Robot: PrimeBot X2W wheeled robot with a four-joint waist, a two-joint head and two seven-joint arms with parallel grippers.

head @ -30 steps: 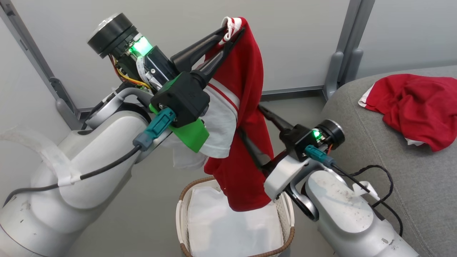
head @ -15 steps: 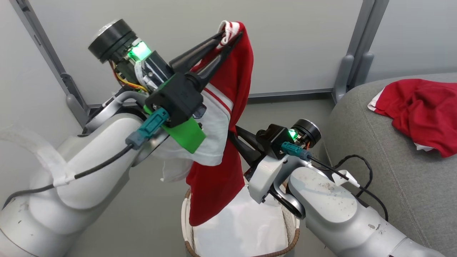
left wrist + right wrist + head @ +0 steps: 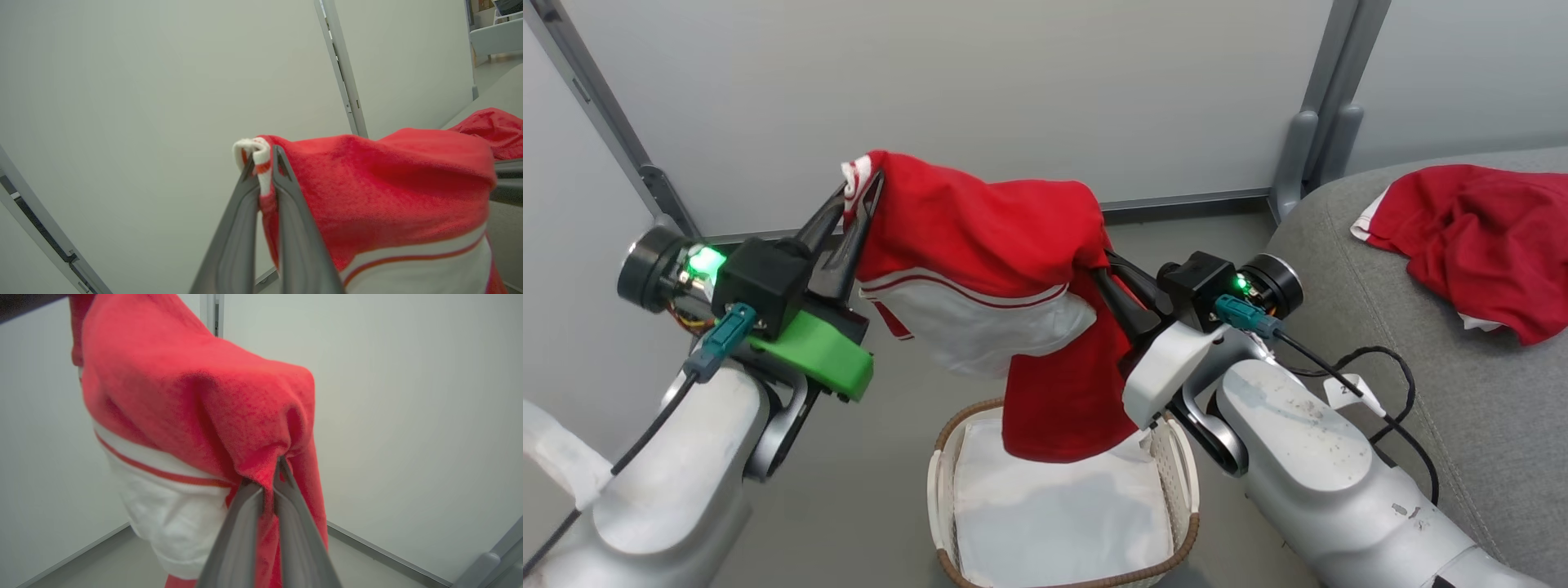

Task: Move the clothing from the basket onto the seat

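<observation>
Fingers (image 3: 235,237) tight on clothing (image 3: 980,220) (red, white-trimmed)

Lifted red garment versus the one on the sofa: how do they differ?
The lifted garment hangs between the left end effector and right end effector over the basket; the sofa garment lies crumpled on the cushion. The lifted garment shows a big white panel, the sofa garment only white edges. Both are red.
</observation>
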